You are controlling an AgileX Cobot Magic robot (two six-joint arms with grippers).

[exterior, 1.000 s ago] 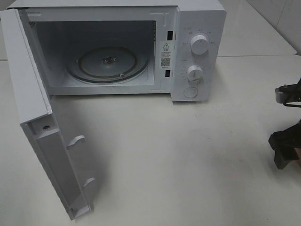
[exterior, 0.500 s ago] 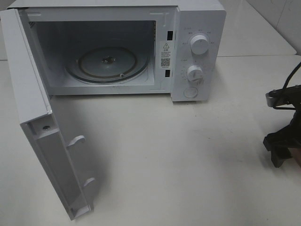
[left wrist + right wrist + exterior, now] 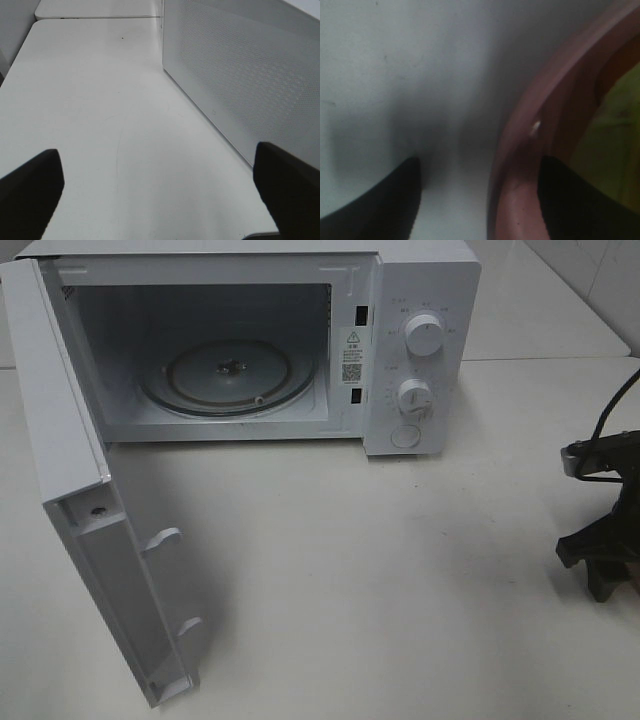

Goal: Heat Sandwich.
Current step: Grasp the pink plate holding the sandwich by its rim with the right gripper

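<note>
Sandwich (image 3: 621, 125): I see only a blurred, yellowish sliver, lying in the salmon-pink plate (image 3: 520, 165).
Right fingers (image 3: 375, 200): apart, astride the plate's rim, one over the worktop (image 3: 395, 60), one inside the plate.
Left fingers (image 3: 30, 190): wide apart, holding nothing, beside the microwave door (image 3: 240, 75).
Microwave (image 3: 420, 300): door swung open, well apart from the plate.

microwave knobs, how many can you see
2. The upper knob and the lower knob sit one above the other on the front panel of the microwave, right of its open cavity. The flat round button below is not counted. None look hidden.
</note>
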